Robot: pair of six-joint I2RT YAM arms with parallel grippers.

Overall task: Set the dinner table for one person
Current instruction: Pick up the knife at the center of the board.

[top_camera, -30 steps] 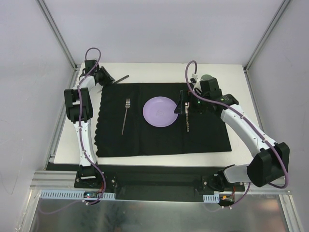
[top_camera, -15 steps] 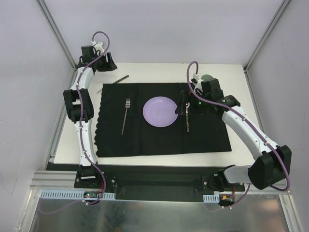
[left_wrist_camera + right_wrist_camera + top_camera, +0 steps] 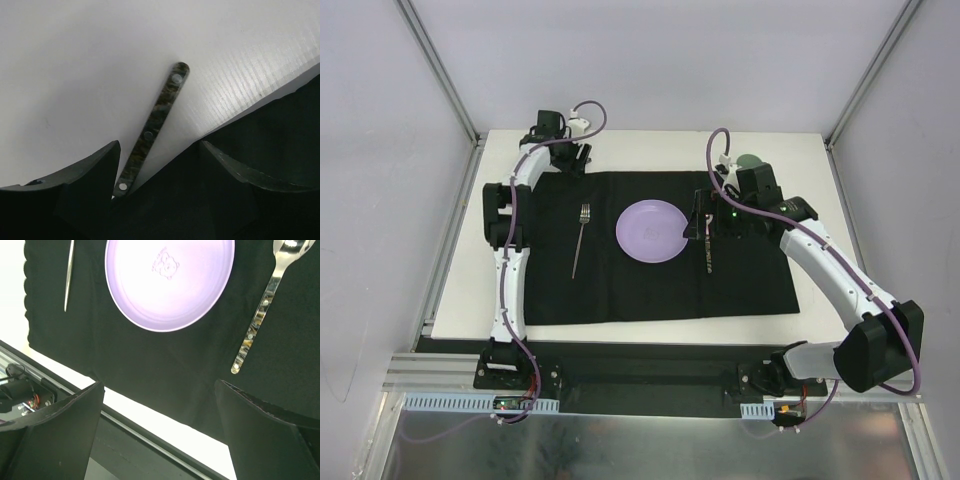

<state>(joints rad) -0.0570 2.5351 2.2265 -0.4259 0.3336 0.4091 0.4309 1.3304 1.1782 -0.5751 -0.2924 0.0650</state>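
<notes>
The white table (image 3: 650, 145) lies flat in front of both arm bases, edged by grey frame rails, and carries a black mat (image 3: 650, 290) over most of its middle. On the mat rest a purple plate (image 3: 651, 231), a fork (image 3: 580, 240) to its left and a spoon (image 3: 708, 258) to its right, each apart from the plate. The left tool (image 3: 568, 160) is at the far left corner of the mat. Its jaws stand apart, and a marbled utensil handle (image 3: 160, 107) lies between them on the bare table, ungripped, with its near end at the mat's edge. The right tool (image 3: 703, 222) hovers over the mat between plate and spoon with its jaws spread wide, holding nothing. The right wrist view shows a bear figure embossed on the plate.
</notes>
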